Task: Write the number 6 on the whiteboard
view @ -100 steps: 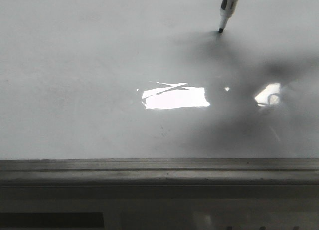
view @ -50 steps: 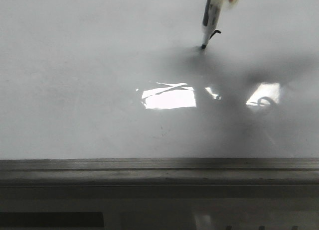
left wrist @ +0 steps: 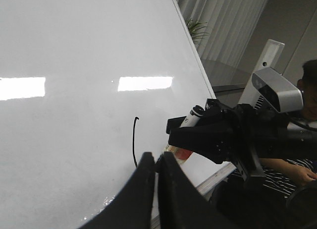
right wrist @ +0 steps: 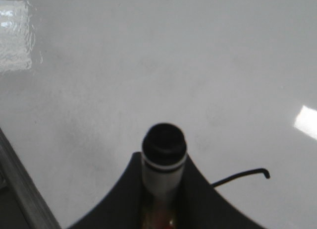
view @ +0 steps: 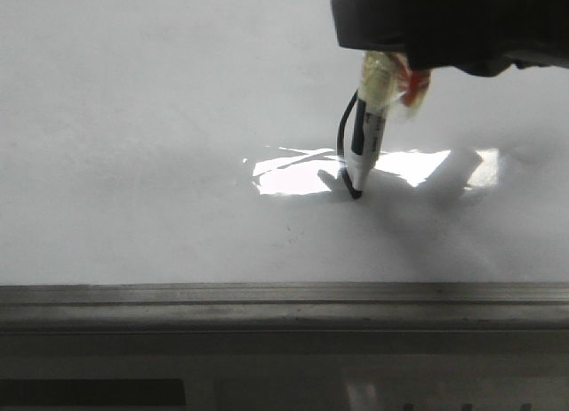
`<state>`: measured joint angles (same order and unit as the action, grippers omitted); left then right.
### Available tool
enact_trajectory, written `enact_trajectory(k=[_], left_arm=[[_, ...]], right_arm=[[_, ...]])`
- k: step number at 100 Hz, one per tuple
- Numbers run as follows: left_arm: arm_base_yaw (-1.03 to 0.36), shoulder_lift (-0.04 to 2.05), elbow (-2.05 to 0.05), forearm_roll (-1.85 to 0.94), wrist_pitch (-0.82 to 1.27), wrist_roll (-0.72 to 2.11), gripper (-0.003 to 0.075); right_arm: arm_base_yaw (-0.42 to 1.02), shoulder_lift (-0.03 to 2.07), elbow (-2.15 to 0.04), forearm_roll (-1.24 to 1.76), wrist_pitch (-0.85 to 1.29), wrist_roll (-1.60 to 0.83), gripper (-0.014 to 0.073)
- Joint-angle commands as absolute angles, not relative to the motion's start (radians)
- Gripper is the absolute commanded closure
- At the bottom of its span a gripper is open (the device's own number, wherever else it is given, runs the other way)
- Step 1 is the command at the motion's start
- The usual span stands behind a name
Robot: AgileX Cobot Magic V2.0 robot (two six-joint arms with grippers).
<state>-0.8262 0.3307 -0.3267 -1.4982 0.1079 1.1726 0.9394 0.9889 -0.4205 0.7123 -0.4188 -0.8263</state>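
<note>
Front view shows the right tool (view: 391, 60) clamped around a marker (view: 363, 144), which it holds nearly upright, tilted a little, with the tip pressed to the whiteboard (view: 133, 144) right at the edge of the bright glare patch (view: 293, 173). From the right wrist camera you look straight down onto the marker's capless black end, the two dark fingers snug on either side of its barrel. The left tool (left wrist: 157, 165) hangs off to the side over the board with its fingers pressed together and nothing between them.

Moving outward from the tip, the number 6 (view: 342, 131) is only partly there: a thin black stem with a small hook at its top end runs down toward the robot and ends at the marker's tip. The left wrist view shows the same long, slightly bowed line beside the right arm. No loop is drawn at its base. By my reckoning the stem is done and the rounded loop remains, so roughly half the digit is written. Nearer the robot, the grey metal frame strip (view: 284, 302) borders the board.
</note>
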Motion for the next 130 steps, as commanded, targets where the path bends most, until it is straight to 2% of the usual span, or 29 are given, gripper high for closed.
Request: enact_trajectory(k=[1, 21, 32, 88, 130], left_arm=[[-0.832, 0.338, -0.353, -1.511, 0.114, 1.166, 0.0741], [-0.832, 0.338, -0.353, -1.511, 0.114, 1.166, 0.0741], [-0.832, 0.338, -0.353, -1.511, 0.114, 1.166, 0.0741], [-0.832, 0.338, -0.353, -1.511, 0.116, 1.166, 0.0741], [-0.832, 0.338, -0.353, -1.511, 0.121, 1.166, 0.0741]], right_arm=[[0.925, 0.966, -0.434, 0.745, -0.444, -0.881, 0.0665], [0.918, 0.960, -0.434, 0.935, -0.552, -1.113, 0.0665], [0.918, 0.960, -0.458, 0.924, -0.592, -1.111, 0.0665], [0.920, 1.067, -0.563, 0.878, -0.487, -1.111, 0.0665], [0.920, 1.063, -0.567, 0.878, -0.412, -1.111, 0.0665]])
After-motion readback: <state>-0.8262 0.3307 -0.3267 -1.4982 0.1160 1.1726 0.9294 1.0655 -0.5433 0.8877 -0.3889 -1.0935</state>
